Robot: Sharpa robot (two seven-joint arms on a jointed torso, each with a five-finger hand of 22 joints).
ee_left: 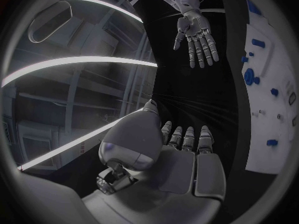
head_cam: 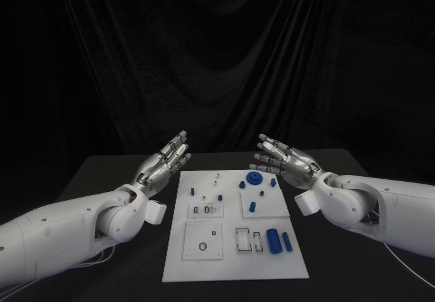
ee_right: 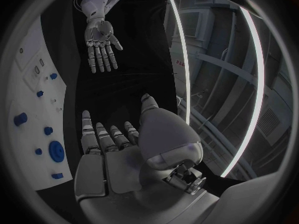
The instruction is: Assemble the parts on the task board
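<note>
The white board (head_cam: 236,251) is laid flat on the black bench (head_cam: 109,182), between the two arms. Blue parts are scattered over its right half: a round disc (head_cam: 254,178) near the far edge, small pegs (head_cam: 253,206) behind the middle, and two longer cylinders (head_cam: 274,241) side by side near the front right. The left robot hand (head_cam: 168,160) is held above the bench just left of the board's far end, fingers wide and straight, with nothing held. The right robot hand (head_cam: 283,162) is raised opposite it at the far right corner, likewise spread wide and holding nothing. The palms are turned towards each other.
</note>
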